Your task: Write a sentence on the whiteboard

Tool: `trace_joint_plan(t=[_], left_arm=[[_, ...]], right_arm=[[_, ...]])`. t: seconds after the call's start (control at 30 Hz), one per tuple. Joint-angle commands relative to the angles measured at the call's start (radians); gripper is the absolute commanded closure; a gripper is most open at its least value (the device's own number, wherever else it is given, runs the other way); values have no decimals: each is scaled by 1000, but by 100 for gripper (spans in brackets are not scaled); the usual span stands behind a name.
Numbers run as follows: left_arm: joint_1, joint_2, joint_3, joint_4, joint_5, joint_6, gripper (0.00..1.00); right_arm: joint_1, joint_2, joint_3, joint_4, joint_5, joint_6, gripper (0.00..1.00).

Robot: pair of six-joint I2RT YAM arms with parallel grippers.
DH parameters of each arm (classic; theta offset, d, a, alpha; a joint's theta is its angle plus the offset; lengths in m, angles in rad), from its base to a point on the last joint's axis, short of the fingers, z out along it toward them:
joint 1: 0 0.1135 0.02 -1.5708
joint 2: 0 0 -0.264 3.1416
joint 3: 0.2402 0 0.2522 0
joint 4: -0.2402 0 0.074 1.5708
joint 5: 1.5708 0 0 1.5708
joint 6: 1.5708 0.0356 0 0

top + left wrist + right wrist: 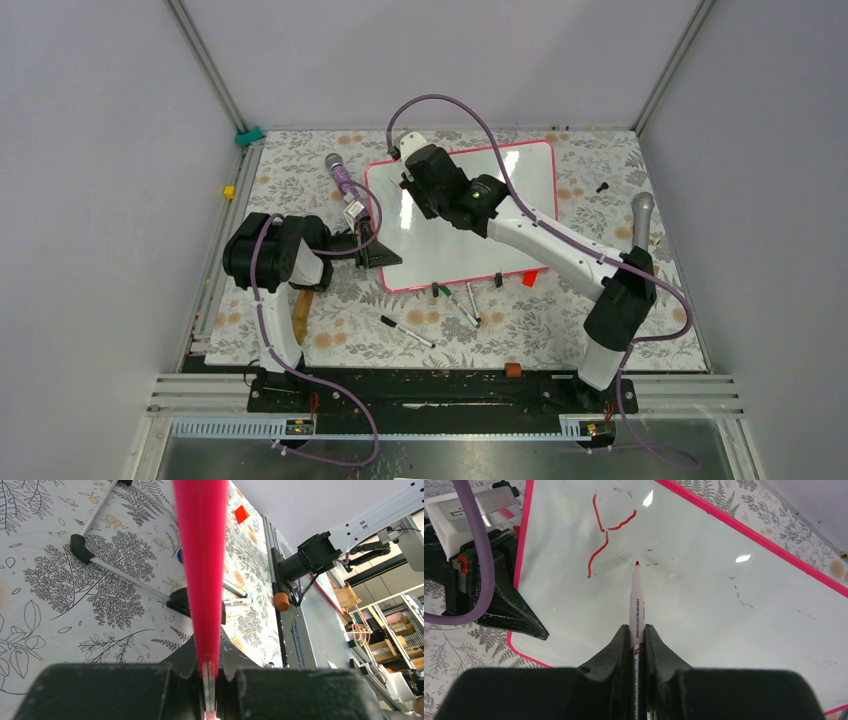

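Note:
The whiteboard [520, 185], glossy white with a pink frame, stands tilted on the flowered table. My left gripper [383, 252] is shut on its left edge; in the left wrist view the pink frame [202, 555] runs between the closed fingers [185, 655]. My right gripper [412, 185] hovers over the board's upper left, shut on a white marker [636, 605] with a red tip. The tip is at or just above the board, to the right of one red stroke shaped like a "Y" [604, 535]. No more of the sentence shows. The left gripper [519, 617] also shows in the right wrist view.
Three loose markers [407, 332] [458, 302] [473, 318] lie in front of the board. Two black clips [436, 290] sit on its near edge, a red tile [529, 279] beside them. A purple microphone [340, 175], a grey microphone [642, 215], a wooden handle [303, 312] and an orange block [513, 370] lie around.

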Motion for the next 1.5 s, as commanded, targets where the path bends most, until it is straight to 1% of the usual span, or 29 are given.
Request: trace_joint_plan(t=[0.0,0.3,0.77,1.0,1.47], left_arm=[[-1,-16,-16,30,1,41,100],[-1,-16,-16,30,0,41,100],[-2,-16,-16,30,1,41,100],[-2,-16,-15,30,3,41,100],[-1,-16,-15,30,3,42,100]], right_arm=[[-6,20,67,-13,44,-23,100],[-7,32,69,-12,78,-33,100],[-6,62,87,-8,83,-39,100],[-6,63,87,-8,49,-43,100],[-6,71,100,-75,-29,-45,100]])
